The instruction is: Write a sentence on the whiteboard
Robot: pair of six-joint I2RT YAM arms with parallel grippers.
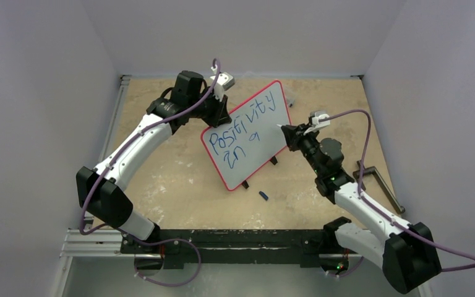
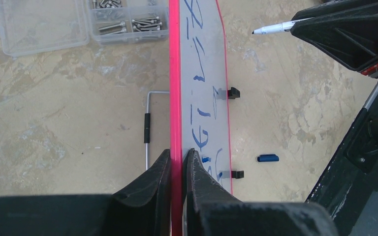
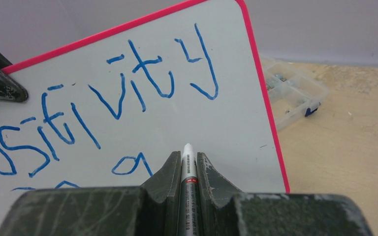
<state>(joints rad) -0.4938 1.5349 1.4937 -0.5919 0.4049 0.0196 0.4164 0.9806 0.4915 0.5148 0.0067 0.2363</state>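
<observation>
Left jaws, right up against the wrist camera, are clamped on the red rim of the whiteboard [image 2: 204, 73], one finger on each face. The board stands tilted near the middle of the tabletop [image 1: 179, 185], on its two black clip feet [image 2: 233, 93]. Its glossy white face has rounded corners, a thin red frame and blue handwriting: "Positivity" above "in a". A small blue cap [image 1: 263, 195] lies near its lower edge. Further right, the right jaws are closed on a marker [image 3: 187, 172], its tip pointing at the white face right of the "a"; whether it touches, I cannot tell.
</observation>
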